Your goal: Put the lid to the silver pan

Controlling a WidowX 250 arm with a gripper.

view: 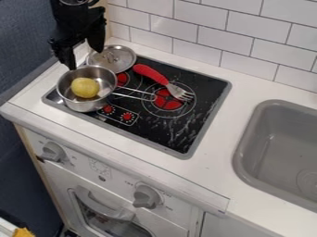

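At the upper left, my black gripper (85, 58) hangs down with its two fingers spread and nothing visible between them. One fingertip is above the rear rim of the silver pan (69, 96), the other beside the lid. The pan stands at the hob's left corner, its wire handle pointing right, and a round yellow thing (85, 87) lies inside. Behind the pan, the round silver lid (123, 55) rests near the hob's back left edge, knob up; its front left part is partly hidden behind the pan and gripper.
A fork (151, 74) with a thick red handle lies across the black hob (204, 94), right of the lid. White tiled wall (200, 37) rises behind. The grey sink (272, 139) is at the right, and stove knobs (147, 196) line the front below the counter.
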